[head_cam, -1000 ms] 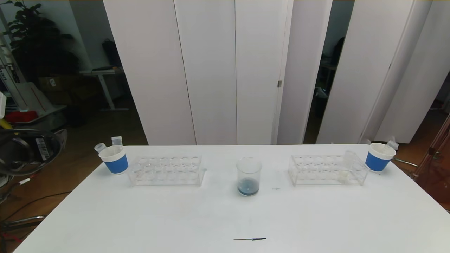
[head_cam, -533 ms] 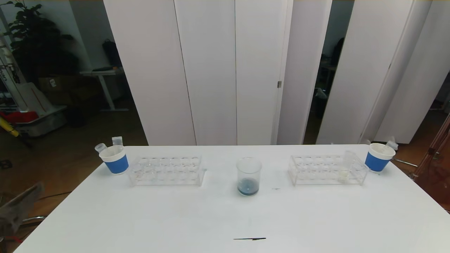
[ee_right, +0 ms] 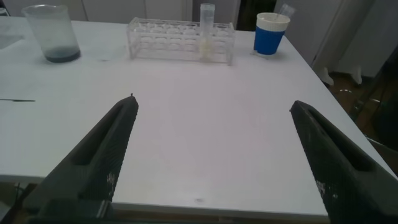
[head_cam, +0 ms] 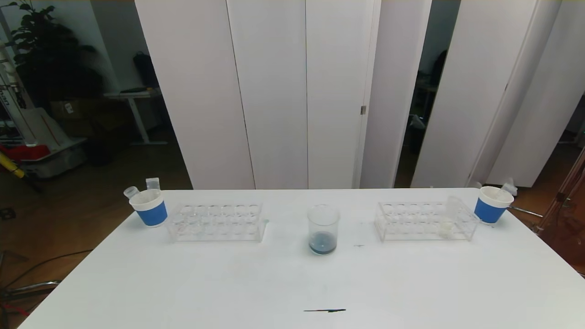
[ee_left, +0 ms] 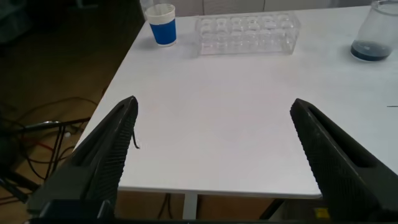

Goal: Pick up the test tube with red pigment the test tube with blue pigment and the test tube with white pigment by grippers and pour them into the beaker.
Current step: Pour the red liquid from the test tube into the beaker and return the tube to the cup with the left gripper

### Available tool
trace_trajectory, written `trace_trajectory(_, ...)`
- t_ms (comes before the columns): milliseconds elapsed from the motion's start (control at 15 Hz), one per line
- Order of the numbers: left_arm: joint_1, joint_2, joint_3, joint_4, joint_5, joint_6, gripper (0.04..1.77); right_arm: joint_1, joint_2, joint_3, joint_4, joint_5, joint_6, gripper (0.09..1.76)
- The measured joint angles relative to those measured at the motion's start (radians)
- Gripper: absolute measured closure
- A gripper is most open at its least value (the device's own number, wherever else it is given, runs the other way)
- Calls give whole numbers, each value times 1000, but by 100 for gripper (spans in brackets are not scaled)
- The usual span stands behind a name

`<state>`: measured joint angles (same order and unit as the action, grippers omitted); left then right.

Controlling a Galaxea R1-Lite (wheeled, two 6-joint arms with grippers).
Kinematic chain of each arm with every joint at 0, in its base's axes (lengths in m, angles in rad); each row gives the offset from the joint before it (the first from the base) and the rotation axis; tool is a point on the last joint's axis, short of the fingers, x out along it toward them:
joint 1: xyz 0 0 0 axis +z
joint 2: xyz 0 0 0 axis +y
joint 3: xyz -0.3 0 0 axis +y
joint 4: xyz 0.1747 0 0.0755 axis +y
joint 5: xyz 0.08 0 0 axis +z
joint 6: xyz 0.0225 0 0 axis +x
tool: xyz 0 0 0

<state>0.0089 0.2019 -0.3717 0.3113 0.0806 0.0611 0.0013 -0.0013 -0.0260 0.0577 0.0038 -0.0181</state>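
Note:
The clear beaker (head_cam: 323,229) stands mid-table with dark blue liquid at its bottom; it also shows in the left wrist view (ee_left: 376,31) and the right wrist view (ee_right: 55,34). The test tube with white pigment (head_cam: 450,217) stands upright in the right rack (head_cam: 422,222), seen also in the right wrist view (ee_right: 206,31). No tube holding blue or red liquid shows. My left gripper (ee_left: 214,101) is open and empty above the table's near left edge. My right gripper (ee_right: 214,101) is open and empty above the near right edge. Neither shows in the head view.
An empty clear rack (head_cam: 217,222) stands left of the beaker. A blue-banded cup (head_cam: 148,208) with two empty tubes stands at the far left, another cup (head_cam: 492,204) with one tube at the far right. A thin black mark (head_cam: 325,310) lies near the front edge.
The left arm, seen at the head view's left edge a second ago, has dropped out of that view. Nothing on the table has moved.

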Motion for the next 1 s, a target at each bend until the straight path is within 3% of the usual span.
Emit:
trace_trajectory(267, -5, -131, 89, -14, -125, 10, 6, 0, 0, 0, 0, 0, 0, 10)
trace_trajectory(533, -9, -194, 210, -53, -133, 21, 6, 0, 0, 0, 0, 0, 0, 10)
trace_trajectory(733, -9, -202, 316, -251, -124, 36, 6, 0, 0, 0, 0, 0, 0, 10)
trace_trajectory(1000, -9, -205, 348, -274, -122, 18, 6, 0, 0, 0, 0, 0, 0, 10)
